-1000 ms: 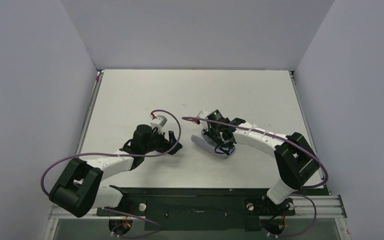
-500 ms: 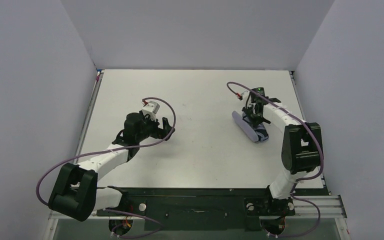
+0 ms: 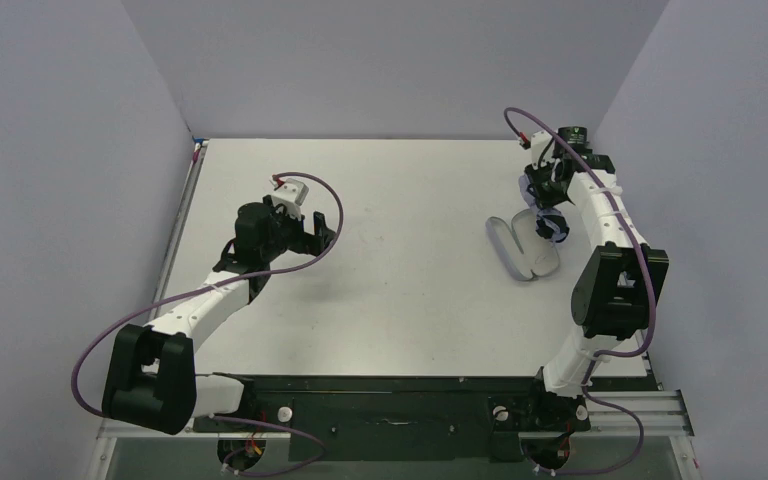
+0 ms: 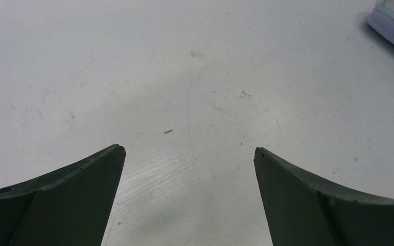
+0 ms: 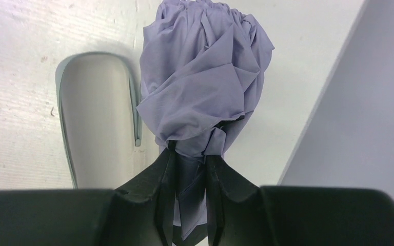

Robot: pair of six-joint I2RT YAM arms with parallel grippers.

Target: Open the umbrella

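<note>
Item 1, table [image 3: 410, 200]: white, scuffed, walled on three sides; rt side wall [image 3: 720, 220] noted as close to the work. Item 2, left arm [image 3: 205, 305]: stretched over the table's left-centre, well apart from everything else. Item 3, right arm [image 3: 608, 225]: reached to the far rt corner, wrist beside the wall. Item 4, case [image 3: 522, 250]: lilac oval shell, lying open and hollow-side up on the table, just beside and below the umbrella in the wrist view. Item 5, umbrella [image 5: 205, 77]: folded, canopy bunched into a pale lilac bundle, hung from the rt fingers near the far rt edge; handle and shaft not seen; contact w/ the table cannot be told. Item 6, left gripper [image 4: 190, 151]: jaws spread wide, nothing between them, bare table beneath. Item 7, right gripper [image 5: 190, 148]: jaws drawn narrow, pinched on a fold of fabric at the bundle's near end. Risks, as judged: hold is taken on loose cloth, not on a rigid part, so slip or tearing is likely once pulled; the canopy may be fouled by the wall if spread here; the case may be snagged or knocked; no 2nd hold is available while the left gripper is kept so far off.
</note>
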